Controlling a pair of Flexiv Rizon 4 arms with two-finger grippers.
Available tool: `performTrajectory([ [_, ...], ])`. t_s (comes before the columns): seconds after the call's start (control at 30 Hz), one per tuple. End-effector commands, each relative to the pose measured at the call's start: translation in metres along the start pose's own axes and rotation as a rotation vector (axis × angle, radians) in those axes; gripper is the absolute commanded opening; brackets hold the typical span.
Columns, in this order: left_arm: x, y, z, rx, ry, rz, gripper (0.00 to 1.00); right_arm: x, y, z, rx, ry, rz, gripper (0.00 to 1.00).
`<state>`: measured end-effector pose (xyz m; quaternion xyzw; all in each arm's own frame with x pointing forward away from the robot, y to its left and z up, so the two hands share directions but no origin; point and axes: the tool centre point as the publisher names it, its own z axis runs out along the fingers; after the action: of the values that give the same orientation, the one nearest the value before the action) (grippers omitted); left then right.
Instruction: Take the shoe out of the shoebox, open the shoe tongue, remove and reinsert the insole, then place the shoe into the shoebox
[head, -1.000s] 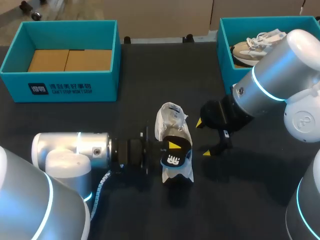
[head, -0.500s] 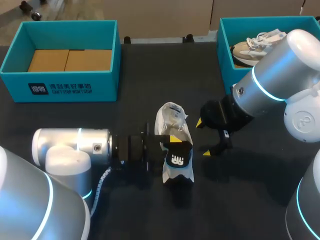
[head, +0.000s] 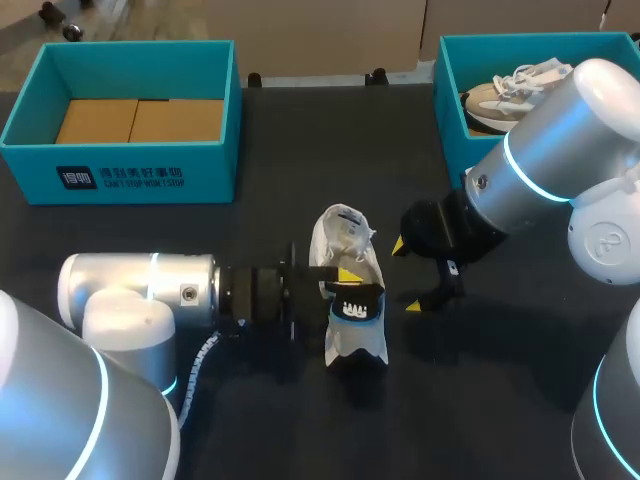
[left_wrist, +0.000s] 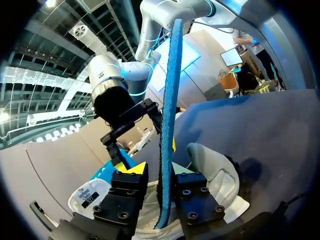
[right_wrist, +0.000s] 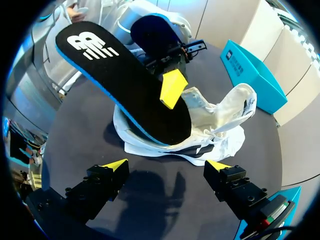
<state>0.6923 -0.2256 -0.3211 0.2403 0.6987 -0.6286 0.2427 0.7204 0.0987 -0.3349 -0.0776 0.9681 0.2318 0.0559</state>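
The shoe (head: 340, 235), white, lies at the middle of the table (head: 500, 400), well apart from every edge. Its insole (head: 357, 312) stands partly out of it, pinched edge-on between the left gripper (left_wrist: 159, 172) fingers. The right gripper (head: 406, 275) hangs spread and bare just beside the shoe. At the far right corner a teal shoebox (head: 447, 110) holds a second shoe (head: 500, 95). The teal box (head: 120, 175) at the far left corner holds cardboard (head: 140, 120).

Left gripper (left_wrist: 159, 175): both fingers pressed against the insole from two sides.
Insole (left_wrist: 170, 90): blue edge seen side-on, rising upright from the shoe.
Shoe (left_wrist: 216, 175): white, under and beside the fingers, lying on the dark table (left_wrist: 280, 125).
Right gripper (left_wrist: 131, 120): ahead, just past the insole.
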Motion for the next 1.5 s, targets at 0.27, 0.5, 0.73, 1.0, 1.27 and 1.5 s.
performTrajectory([
  [0.27, 0.006, -0.015, -0.011, -0.051, -0.013, -0.028, 0.27, 0.001, 0.001, 0.001, 0.004, -0.003, 0.0, 1.0],
  [0.5, 0.01, -0.008, -0.008, -0.072, 0.007, -0.055, 0.0, 0.001, 0.001, 0.001, 0.004, -0.003, 0.0, 1.0],
  [0.73, 0.012, -0.001, -0.006, -0.091, 0.029, -0.064, 0.0, 0.001, 0.001, 0.001, 0.004, -0.003, 0.0, 1.0],
  [1.0, 0.012, 0.018, -0.006, -0.117, 0.044, -0.047, 0.0, 0.001, 0.001, 0.001, 0.004, -0.003, 0.0, 1.0],
  [1.27, 0.002, 0.032, -0.004, -0.128, 0.046, -0.018, 0.0, 0.001, 0.001, 0.001, 0.004, -0.003, 0.0, 1.0],
  [1.5, 0.003, 0.031, -0.006, -0.137, 0.045, -0.03, 0.11, 0.001, 0.001, 0.001, 0.004, -0.003, 0.0, 1.0],
])
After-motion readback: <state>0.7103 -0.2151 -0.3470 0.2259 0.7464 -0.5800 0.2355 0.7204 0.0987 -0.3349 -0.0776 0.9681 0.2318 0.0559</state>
